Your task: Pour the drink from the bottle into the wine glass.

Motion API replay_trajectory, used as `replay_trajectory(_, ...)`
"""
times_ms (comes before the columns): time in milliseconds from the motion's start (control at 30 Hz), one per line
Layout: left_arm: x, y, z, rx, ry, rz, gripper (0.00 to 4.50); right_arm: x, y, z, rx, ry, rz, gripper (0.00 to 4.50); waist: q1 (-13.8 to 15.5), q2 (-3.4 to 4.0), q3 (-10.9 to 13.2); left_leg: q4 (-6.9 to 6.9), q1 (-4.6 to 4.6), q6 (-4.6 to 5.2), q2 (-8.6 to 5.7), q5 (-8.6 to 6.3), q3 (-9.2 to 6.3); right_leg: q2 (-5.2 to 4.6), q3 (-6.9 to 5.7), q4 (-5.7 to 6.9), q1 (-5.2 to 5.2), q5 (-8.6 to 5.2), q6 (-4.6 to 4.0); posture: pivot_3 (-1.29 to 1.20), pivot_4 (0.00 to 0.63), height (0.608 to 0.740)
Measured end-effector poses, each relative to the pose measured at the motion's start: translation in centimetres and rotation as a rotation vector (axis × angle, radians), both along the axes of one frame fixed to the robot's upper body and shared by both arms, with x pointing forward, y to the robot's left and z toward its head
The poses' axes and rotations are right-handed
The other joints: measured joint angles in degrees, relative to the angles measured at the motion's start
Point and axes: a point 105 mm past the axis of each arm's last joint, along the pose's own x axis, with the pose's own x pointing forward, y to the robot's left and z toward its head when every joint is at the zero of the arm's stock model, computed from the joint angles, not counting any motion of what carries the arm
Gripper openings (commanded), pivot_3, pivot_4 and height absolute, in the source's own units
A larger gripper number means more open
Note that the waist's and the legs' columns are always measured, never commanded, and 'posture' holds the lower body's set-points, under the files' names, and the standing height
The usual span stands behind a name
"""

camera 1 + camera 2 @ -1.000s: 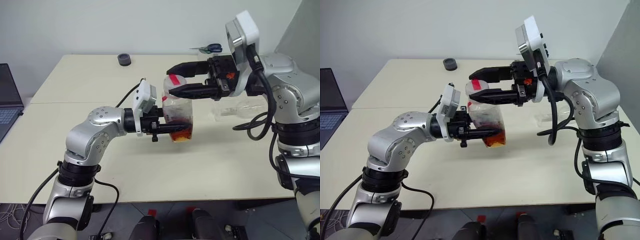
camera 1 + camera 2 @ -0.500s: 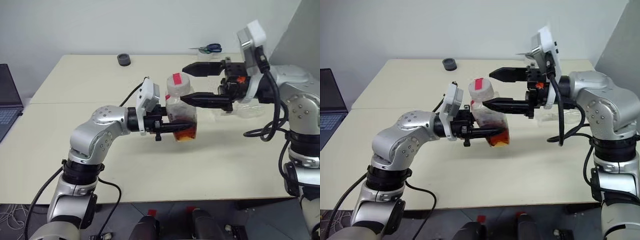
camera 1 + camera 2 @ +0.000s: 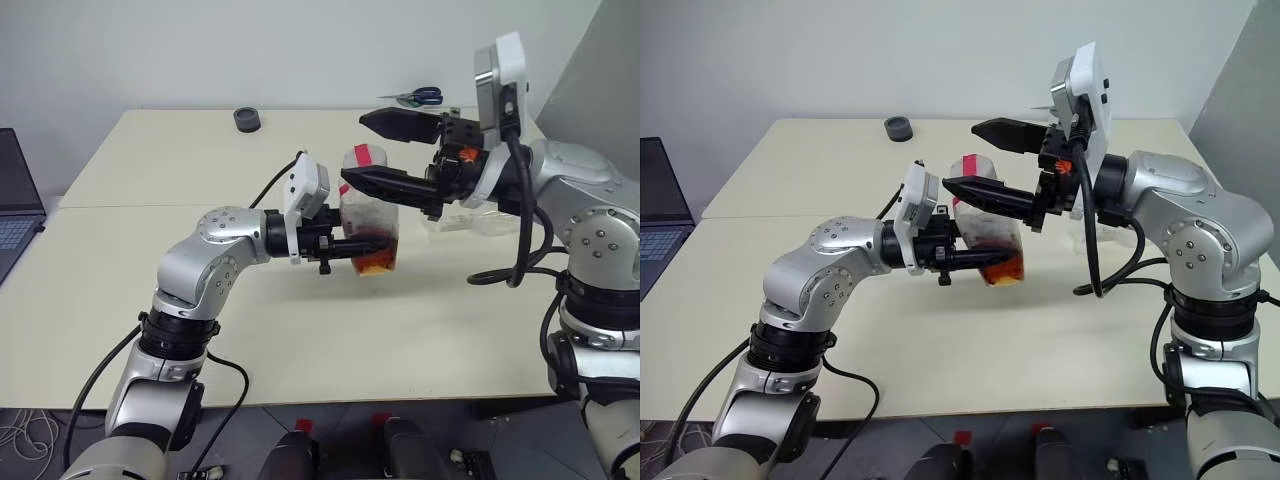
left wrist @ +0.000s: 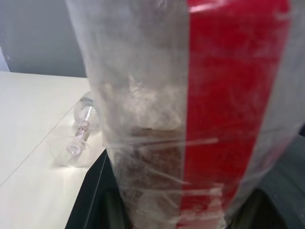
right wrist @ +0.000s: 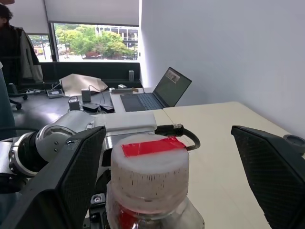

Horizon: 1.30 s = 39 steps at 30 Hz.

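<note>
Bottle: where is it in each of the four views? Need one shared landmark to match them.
Left eye view: bottle at centre, clamped by the left gripper.
Right eye view: centre, below the open right gripper.
Left wrist view: up close, its body and red label.
Right wrist view: bottom centre, its cap.
Shared landmark: the red strip on the bottle.

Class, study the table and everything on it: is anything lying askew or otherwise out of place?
Yes: the wine glass lies on its side on the table behind the right arm, though it has to stand to take the drink. No spill shows.
</note>
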Motion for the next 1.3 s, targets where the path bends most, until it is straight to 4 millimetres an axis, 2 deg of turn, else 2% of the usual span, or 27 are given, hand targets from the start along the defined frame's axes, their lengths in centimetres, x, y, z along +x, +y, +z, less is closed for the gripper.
replay_trajectory(333,0.1,0.4,-0.3,0.017,0.004,0.017,1.79,0.3,0.4,-0.6,-0.023,-0.034,-0.009,4.48,0.0,0.00,0.0,0.00,0.00,0.00,0.00,0.00,0.00,0.01,-0.01,0.00,0.00,0.00,0.00,0.00,0.150,0.740)
replay_trajectory(633,0.0,0.4,-0.5,0.028,0.008,0.031,1.79,0.5,-0.5,-1.6,-0.036,-0.001,-0.037,4.48,0.0,0.00,0.0,0.00,0.00,0.00,0.00,0.00,0.00,0.01,0.01,0.00,0.00,0.00,0.00,0.00,0.150,0.740)
replay_trajectory(1300,0.0,0.5,-0.5,0.034,0.019,0.034,1.79,-0.1,-2.5,-1.9,-0.038,0.008,-0.109,4.48,0.0,0.00,0.0,0.00,0.01,0.00,0.01,0.00,0.01,0.02,0.00,-0.01,0.01,0.00,0.00,0.00,0.150,0.740)
